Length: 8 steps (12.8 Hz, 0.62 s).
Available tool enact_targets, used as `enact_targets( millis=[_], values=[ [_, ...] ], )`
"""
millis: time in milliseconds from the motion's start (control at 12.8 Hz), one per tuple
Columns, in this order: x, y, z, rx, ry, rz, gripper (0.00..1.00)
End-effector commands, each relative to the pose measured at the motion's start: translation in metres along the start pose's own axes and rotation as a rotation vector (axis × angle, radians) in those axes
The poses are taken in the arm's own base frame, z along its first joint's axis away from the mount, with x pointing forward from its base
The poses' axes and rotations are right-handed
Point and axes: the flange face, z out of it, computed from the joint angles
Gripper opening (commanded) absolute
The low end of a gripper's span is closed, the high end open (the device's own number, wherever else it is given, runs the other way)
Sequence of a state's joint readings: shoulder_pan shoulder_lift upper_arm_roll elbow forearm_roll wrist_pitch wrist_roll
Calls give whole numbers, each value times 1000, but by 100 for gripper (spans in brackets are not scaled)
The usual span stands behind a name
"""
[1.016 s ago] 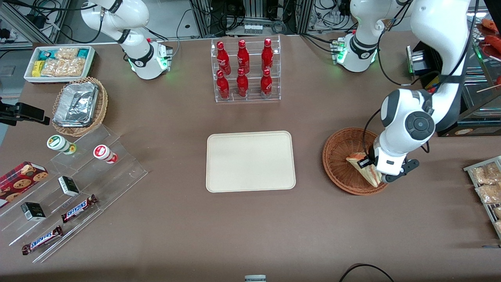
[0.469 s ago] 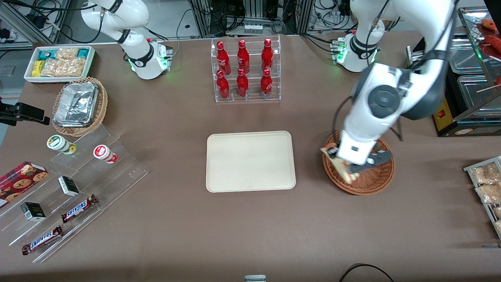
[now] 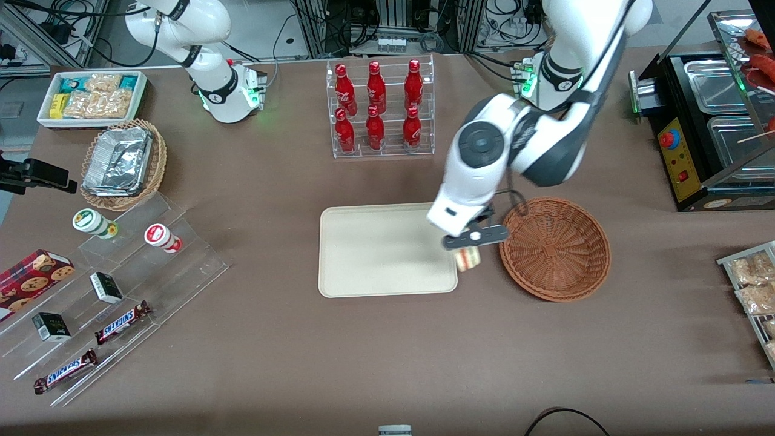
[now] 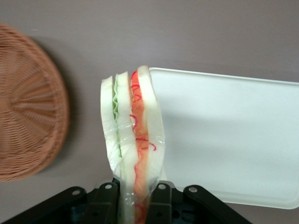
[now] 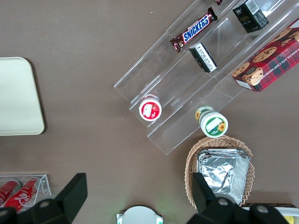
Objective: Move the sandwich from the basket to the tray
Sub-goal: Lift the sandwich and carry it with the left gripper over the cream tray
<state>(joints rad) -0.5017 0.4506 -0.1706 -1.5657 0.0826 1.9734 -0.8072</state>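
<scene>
Two fingers (image 4: 105, 198) of the gripper (image 3: 467, 243) are clamped narrowly on the sandwich (image 4: 133, 140), held on edge above the gap between the tray (image 3: 381, 249) and the basket (image 3: 555, 249), at the tray's rim. Count: one sandwich, one tray, one reddish-brown basket with nothing in it, six red bottles (image 3: 376, 106) in a clear rack.

Sandwich (image 3: 468, 258) partly hidden under the hand (image 3: 469, 242)
</scene>
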Motion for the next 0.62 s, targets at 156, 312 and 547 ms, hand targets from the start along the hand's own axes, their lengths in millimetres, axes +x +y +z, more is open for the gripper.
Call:
enact_targets(
  millis=[156,312,547],
  values=[
    [-8,56,36,-16,26,53,0],
    [-15,73,46,-42,53,119,0],
    [-30,100,67,-80,78,174,0]
  ],
)
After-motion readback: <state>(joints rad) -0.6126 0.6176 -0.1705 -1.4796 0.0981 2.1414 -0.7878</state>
